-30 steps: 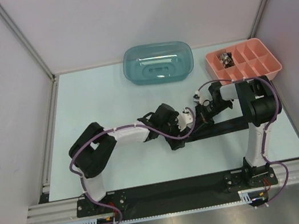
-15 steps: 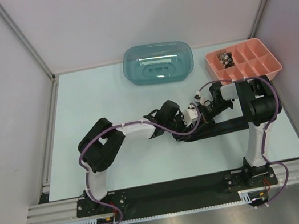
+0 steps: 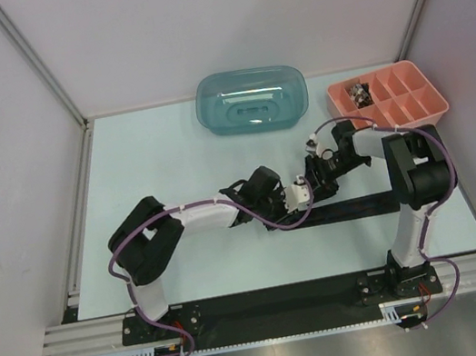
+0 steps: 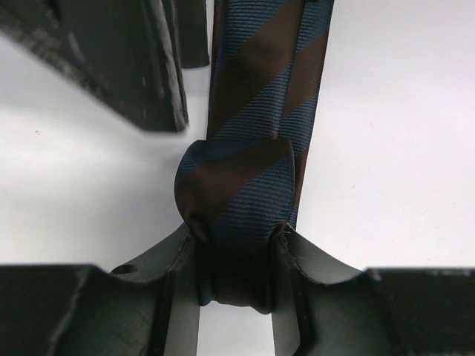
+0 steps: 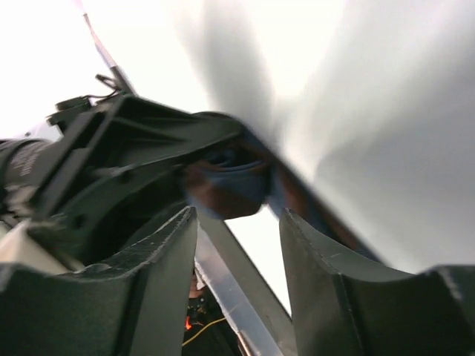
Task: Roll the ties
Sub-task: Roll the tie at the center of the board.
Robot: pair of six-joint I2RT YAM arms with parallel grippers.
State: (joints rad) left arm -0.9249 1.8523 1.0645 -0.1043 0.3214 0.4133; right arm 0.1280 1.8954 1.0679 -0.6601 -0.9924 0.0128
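On the pale table [image 3: 151, 156], pinching rolled end of the tie [image 4: 256, 96] with left gripper [image 4: 237, 239], with right gripper [image 5: 236, 222] spread and empty. Liable to unwind under one loose grip or a tug.

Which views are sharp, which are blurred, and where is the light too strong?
Top external: sharp, evenly lit, soft shadows. Left wrist: the striped tie is in focus, weave visible; the near fingers look soft. Right wrist: smeared, that tie blurred, upper left washed out.

Top view bright, even; right wrist view blurred (white glare behind); left wrist fingers [image 4: 315, 263] soft.
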